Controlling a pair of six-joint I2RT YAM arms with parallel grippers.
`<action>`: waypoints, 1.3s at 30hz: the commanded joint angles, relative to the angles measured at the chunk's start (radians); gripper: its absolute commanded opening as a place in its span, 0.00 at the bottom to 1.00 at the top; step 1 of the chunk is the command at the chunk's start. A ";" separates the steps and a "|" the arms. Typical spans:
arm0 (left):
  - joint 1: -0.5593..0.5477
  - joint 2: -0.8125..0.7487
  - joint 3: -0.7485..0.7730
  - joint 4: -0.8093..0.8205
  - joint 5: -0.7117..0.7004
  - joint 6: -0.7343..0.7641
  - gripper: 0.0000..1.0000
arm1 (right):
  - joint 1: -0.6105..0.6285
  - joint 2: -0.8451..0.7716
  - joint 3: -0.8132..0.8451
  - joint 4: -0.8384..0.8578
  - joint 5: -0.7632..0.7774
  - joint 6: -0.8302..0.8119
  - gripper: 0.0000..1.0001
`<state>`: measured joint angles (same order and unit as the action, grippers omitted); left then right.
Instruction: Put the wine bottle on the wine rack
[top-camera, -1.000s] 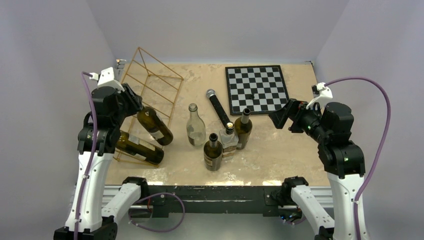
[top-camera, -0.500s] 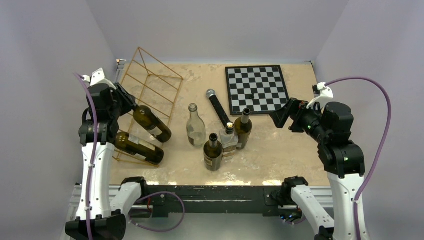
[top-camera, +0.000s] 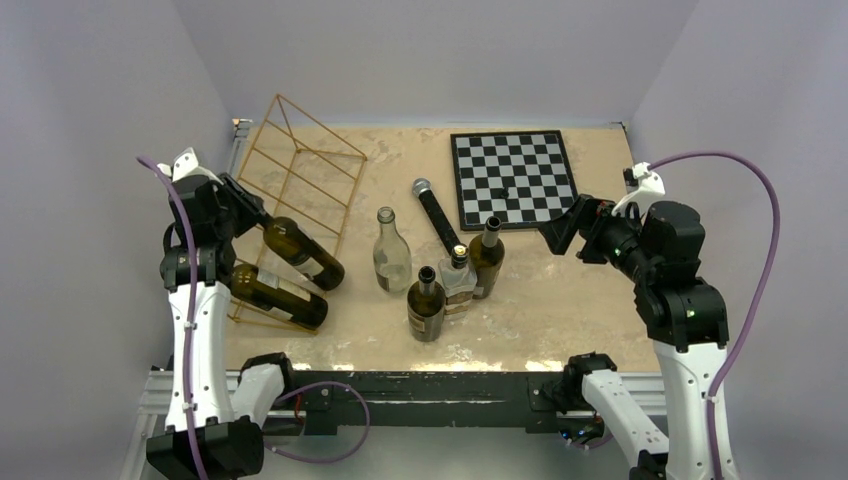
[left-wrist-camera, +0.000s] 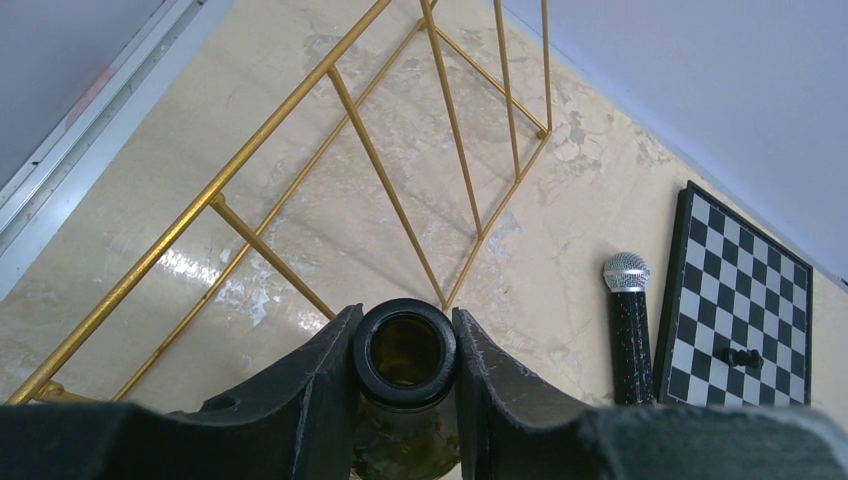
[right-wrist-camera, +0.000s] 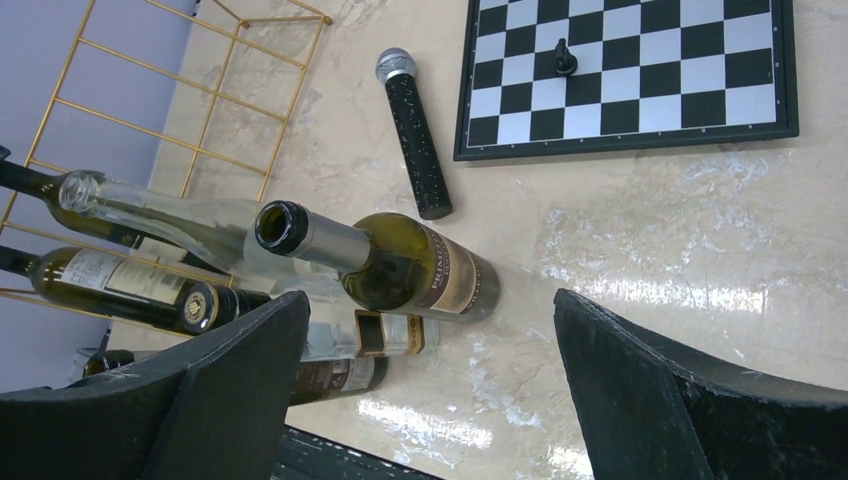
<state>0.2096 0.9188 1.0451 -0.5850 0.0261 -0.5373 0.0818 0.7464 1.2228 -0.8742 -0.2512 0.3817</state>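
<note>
Slanting across gold wine rack (left-wrist-camera: 300, 97); dark olive wine bottle (top-camera: 305, 255), mouth open.

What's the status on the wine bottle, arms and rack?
Left pincer shut on wine bottle neck, bottle slanted across wine rack. Right pincer open, empty. Second bottle lying lower in rack; no visible blockage.

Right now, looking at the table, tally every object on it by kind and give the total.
Bottles: 6
Wine rack: 1
Microphone: 1
Chessboard: 1
Chess piece: 1
Total: 10
</note>
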 joint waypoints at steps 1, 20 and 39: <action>0.024 -0.025 0.012 0.096 0.025 -0.036 0.00 | -0.006 0.007 0.016 0.013 0.010 -0.003 0.98; 0.033 -0.034 0.026 0.065 -0.064 -0.047 0.00 | -0.006 0.008 0.011 0.017 0.003 -0.001 0.97; 0.054 -0.010 -0.044 0.025 -0.065 -0.107 0.33 | -0.005 0.005 0.001 0.020 0.003 0.000 0.97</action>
<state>0.2543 0.9180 1.0225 -0.5983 -0.0483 -0.5621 0.0818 0.7578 1.2224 -0.8738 -0.2520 0.3817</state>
